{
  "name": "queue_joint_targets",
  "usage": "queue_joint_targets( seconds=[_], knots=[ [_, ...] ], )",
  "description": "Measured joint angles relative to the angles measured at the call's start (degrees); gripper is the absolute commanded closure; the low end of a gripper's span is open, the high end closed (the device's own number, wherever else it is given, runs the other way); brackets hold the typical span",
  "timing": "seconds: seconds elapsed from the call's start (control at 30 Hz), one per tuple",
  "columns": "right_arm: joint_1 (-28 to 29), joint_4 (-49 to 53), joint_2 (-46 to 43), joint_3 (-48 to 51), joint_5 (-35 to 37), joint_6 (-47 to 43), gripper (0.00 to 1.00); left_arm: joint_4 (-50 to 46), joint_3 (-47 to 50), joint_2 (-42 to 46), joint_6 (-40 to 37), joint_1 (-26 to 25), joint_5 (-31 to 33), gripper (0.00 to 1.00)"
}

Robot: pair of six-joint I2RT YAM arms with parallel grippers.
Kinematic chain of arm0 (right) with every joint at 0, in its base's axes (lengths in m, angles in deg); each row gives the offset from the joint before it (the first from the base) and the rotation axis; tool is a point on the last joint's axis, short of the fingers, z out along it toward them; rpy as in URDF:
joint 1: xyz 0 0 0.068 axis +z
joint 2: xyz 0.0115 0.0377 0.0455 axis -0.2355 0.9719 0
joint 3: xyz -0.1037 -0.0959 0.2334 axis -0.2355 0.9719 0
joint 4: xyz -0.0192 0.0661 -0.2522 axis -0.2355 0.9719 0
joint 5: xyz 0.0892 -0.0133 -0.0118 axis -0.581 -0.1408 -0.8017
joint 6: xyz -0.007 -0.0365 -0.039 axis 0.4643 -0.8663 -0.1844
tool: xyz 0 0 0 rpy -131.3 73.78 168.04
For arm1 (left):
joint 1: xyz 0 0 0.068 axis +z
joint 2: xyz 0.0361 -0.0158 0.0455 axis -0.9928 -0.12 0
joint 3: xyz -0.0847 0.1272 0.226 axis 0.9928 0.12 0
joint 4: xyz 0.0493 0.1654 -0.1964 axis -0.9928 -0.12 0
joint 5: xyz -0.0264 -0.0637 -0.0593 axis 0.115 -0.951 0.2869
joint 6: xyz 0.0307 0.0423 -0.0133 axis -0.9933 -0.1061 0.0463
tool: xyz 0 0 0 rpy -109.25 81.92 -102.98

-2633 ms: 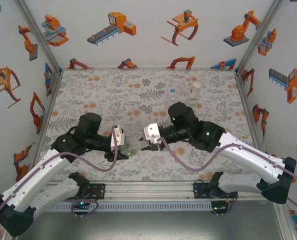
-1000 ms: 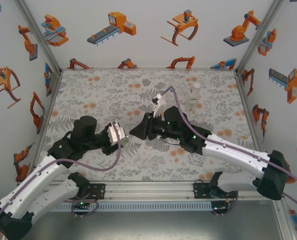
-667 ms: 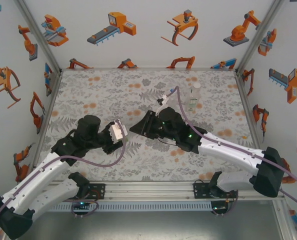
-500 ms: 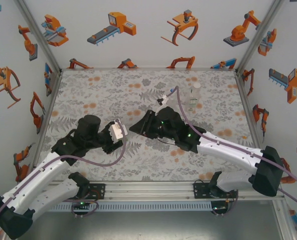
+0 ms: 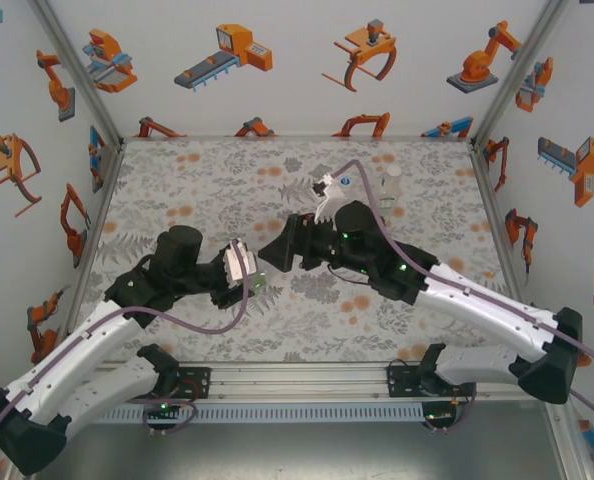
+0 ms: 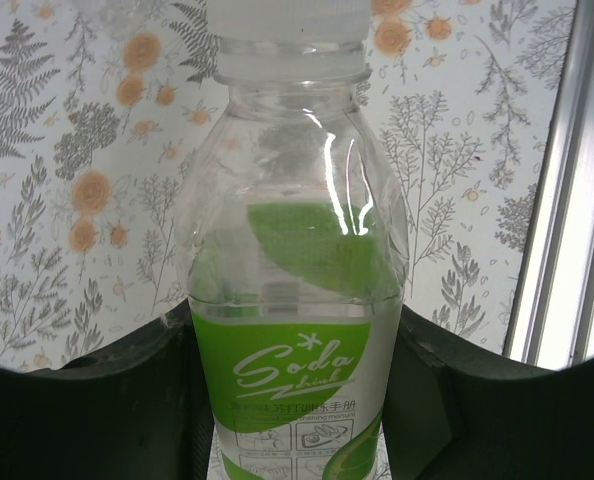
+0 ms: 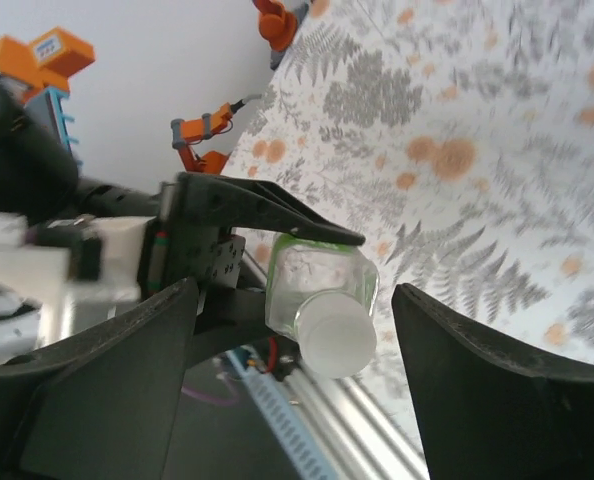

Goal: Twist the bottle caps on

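My left gripper [image 6: 292, 325] is shut on the green-label bottle [image 6: 297, 300], its black fingers [image 6: 97, 400] pressing both sides of the label. From above, this gripper [image 5: 249, 277] holds the bottle [image 5: 261, 281] tilted toward the right arm. A pale cap [image 6: 287, 15] sits on the bottle's neck. My right gripper [image 7: 295, 300] is open, its fingers standing apart on either side of that cap [image 7: 337, 342] without touching it. From above, the right gripper [image 5: 273, 252] is just beyond the bottle's top. Two more bottles stand at the back, one blue-capped [image 5: 345, 183] and one white-capped [image 5: 391, 178].
A flowered mat [image 5: 217, 190] covers the table. An aluminium rail [image 6: 567, 200] runs along the near edge, below the held bottle [image 7: 377, 430]. The right arm's purple cable [image 5: 372, 200] arcs in front of the back bottles. White walls enclose the table.
My right gripper has opened wider; earlier it was only partly open at the bottle's top. The right wrist has turned and shifted slightly back. My left gripper has kept its hold, drifting slightly back.
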Motion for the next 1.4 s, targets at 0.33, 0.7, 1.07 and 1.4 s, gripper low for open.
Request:
queue_joint_targets(
  seconds=[0.33, 0.7, 1.07, 1.4],
  knots=[
    [-0.2, 7.5, -8.6, -1.0, -16.6, -40.4, 0.32, -1.5, -0.3, -0.7, -2.6, 0.0, -10.8, 1.00],
    [-0.2, 20.5, -4.7, -3.8, -29.0, -71.9, 0.36, -4.7, -2.2, -4.7, -4.4, -0.3, -19.7, 1.00],
    [-0.2, 20.1, -2.9, -3.7, -32.6, -76.0, 0.45, -5.2, -2.2, -4.7, -4.7, -0.3, -21.9, 1.00],
    [-0.2, 18.3, -3.2, -3.5, -33.9, -76.0, 0.50, -5.2, -2.2, -4.7, -4.7, -0.3, -22.1, 1.00]
  ],
)
